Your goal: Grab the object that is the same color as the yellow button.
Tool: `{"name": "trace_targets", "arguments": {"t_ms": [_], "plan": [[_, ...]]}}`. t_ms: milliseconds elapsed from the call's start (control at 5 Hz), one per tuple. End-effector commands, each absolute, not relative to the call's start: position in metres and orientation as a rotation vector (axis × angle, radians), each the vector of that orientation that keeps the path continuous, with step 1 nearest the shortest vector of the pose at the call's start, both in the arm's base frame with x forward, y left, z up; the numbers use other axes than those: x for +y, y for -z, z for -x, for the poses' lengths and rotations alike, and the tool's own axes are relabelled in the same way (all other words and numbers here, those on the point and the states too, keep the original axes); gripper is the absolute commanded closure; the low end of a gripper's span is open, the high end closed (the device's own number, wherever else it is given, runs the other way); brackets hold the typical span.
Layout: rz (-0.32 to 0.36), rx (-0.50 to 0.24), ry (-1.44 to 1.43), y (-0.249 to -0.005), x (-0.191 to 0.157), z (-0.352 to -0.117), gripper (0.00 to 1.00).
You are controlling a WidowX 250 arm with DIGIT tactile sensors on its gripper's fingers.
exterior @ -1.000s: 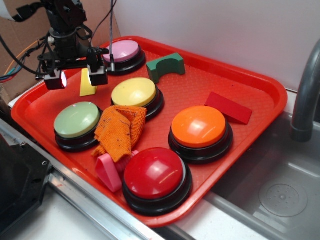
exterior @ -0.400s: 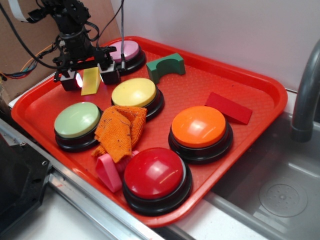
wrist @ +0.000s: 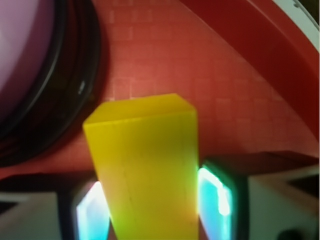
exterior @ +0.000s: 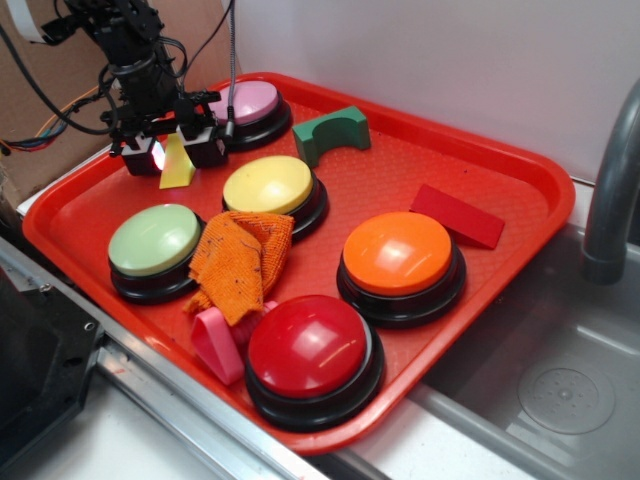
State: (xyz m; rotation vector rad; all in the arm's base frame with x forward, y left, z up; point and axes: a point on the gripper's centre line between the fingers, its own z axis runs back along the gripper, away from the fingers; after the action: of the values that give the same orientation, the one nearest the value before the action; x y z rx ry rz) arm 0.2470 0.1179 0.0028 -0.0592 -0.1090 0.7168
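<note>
**Yellow wedge held between the fingers at the tray's far-left corner**

The gripper is clamped on the yellow wedge block, with 1 finger pad on each side of it. In the wrist view the block fills the gap between the 2 glowing pads, both pressed flat against its side faces, and the red tray floor shows beyond its far end. Whether the block's lower edge touches the tray or sits just off it cannot be told.

Taking the yellow button as the landmark: the held block is just to its left and slightly behind it, near but apart. The pink button sits behind the yellow button, just beside the gripper's right finger. The green arch block is behind and to the right. The light green button lies in front and to the left, and the orange cloth is draped directly in front, touching the yellow button's base. The orange button is to the right and forward, the red wedge farther right. All rest on the red tray.
</note>
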Motion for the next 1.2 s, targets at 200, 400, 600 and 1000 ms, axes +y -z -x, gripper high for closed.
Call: {"name": "trace_targets", "arguments": {"t_ms": [200,400,600,1000], "plan": [[0.006,-0.166,-0.583,-0.06,0.077,-0.241,1.0],[0.005,-0.121,-0.462,-0.094,0.044,-0.234,1.0],[0.027,-0.099,-0.355,-0.137,0.012,-0.231,1.0],[0.104,-0.176,-0.246,-0.192,-0.024,-0.206,1.0]]}}
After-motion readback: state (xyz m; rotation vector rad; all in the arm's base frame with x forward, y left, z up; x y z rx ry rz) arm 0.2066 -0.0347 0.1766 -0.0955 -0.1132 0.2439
